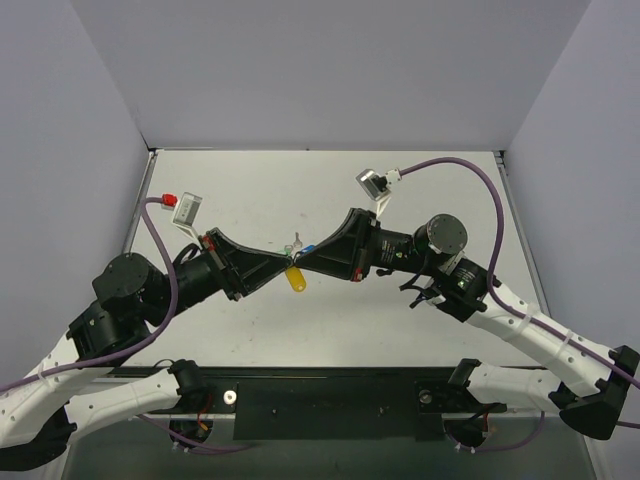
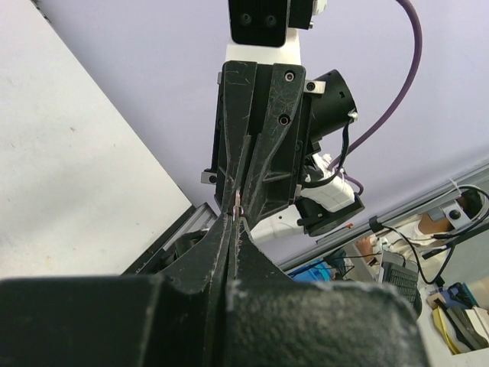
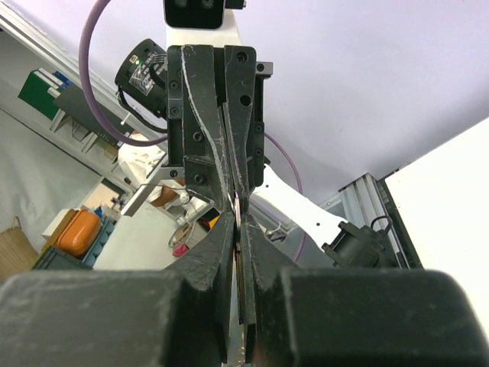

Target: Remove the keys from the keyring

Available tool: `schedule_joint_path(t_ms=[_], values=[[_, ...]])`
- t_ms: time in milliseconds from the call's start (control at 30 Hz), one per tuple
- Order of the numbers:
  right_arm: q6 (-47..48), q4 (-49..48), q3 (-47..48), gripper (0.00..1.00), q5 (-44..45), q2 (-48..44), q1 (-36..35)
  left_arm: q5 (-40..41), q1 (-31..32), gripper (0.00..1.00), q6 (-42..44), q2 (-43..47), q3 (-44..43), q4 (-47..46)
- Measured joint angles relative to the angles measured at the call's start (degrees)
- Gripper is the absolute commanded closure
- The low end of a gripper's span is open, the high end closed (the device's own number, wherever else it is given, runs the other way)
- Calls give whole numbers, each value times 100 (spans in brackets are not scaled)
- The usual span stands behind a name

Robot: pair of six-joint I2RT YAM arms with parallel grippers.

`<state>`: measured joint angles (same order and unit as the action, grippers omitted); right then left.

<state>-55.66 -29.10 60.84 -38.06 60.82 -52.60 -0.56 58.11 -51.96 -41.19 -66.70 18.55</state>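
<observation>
You have the left claw (image 1: 282,265) and right claw (image 1: 306,256) pinched shut tip to tip on the keyring (image 1: 296,279), hanging above the bench (image 1: 420,330), evidently braced to pull the keys (image 1: 297,240) free.

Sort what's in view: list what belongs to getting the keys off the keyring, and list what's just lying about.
Belongs to the job:
- keyring, by its yellow tag
- silver key at the top of the bunch
- left gripper and right gripper, both shut where they meet

Also part of it:
- green tag
- blue tag
Both sit in the same bunch.

Just lying about:
- nothing on the bench
</observation>
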Motion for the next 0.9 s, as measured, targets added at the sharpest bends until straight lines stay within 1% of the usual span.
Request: schedule_joint_path(t_ms=[367, 633, 667, 700, 733, 767, 800, 833, 900], values=[[-164, -328, -31, 100, 238, 175, 0, 485, -2, 100, -155, 153, 262, -330], [-337, -595, -131, 100, 444, 275, -24, 796, -2, 99, -184, 205, 341, -387], [-363, -636, -140, 100, 448, 286, -24, 804, -2, 88, -177, 205, 339, -382], [-382, -660, -142, 100, 448, 295, -26, 807, -2, 81, -162, 205, 328, -374], [-402, -680, -144, 100, 442, 299, -28, 804, -2, 68, -129, 201, 295, -339], [-420, -686, -144, 100, 426, 304, -35, 804, -2, 63, -76, 186, 238, -267], [-424, -682, -144, 100, 398, 306, -50, 804, -2, 52, 9, 166, 170, -179], [-417, -658, -144, 100, 345, 306, -79, 804, -2, 45, 74, 142, 90, -72], [-361, -581, -144, 100, 245, 304, -118, 793, -9, 43, 234, 131, -90, 166]])
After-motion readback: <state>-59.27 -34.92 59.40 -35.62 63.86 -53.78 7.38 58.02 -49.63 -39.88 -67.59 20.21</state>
